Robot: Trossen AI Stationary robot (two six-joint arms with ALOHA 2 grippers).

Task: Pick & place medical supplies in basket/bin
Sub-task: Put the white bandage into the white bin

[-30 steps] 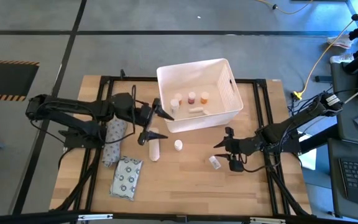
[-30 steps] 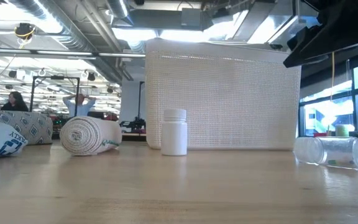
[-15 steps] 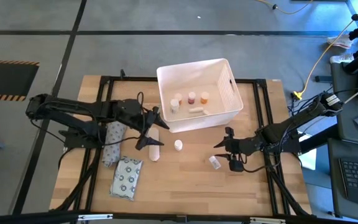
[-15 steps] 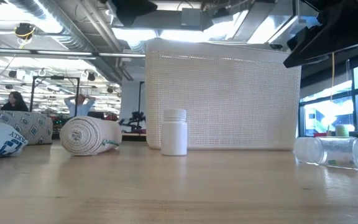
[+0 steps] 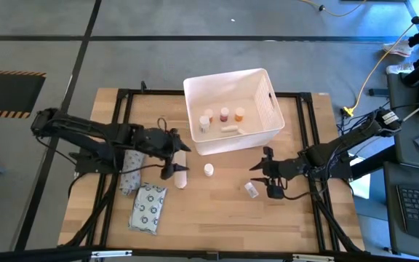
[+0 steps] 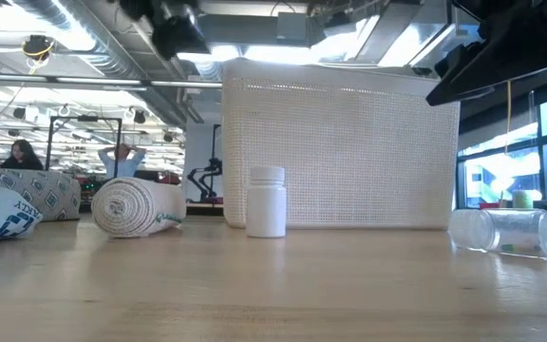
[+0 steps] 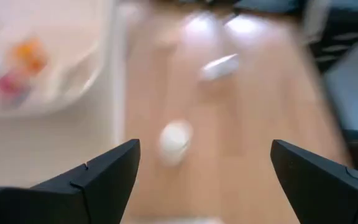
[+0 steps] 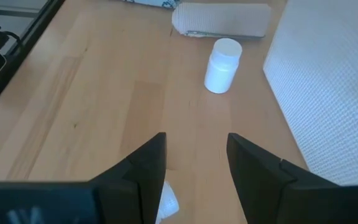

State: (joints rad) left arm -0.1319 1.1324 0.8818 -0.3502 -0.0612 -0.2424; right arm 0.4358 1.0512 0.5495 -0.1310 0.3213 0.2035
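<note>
- We see the white tub [image 5: 257,109] standing at the far middle of the wooden table [image 5: 217,211], its side a fine mesh-like wall in the low view
- Inside it lie four small bottles with whitish caps, one whitish, the others red and orange, and a small white tube [image 5: 230,129]
- A white bottle [image 5: 208,169] stands upright just in front of the tub, apart from it
- The white roll [image 5: 181,172] lies on its side left of that bottle
- A clear tube [image 5: 251,189] lies on its side to the right
- The flat packet with ring pattern [image 5: 148,207] lies near the front left
- Our left gripper [image 5: 172,157] hangs high above the roll, fingers wide apart and empty
- Our right gripper [image 5: 262,175] sits over the clear tube, fingers apart, holding nothing
</note>
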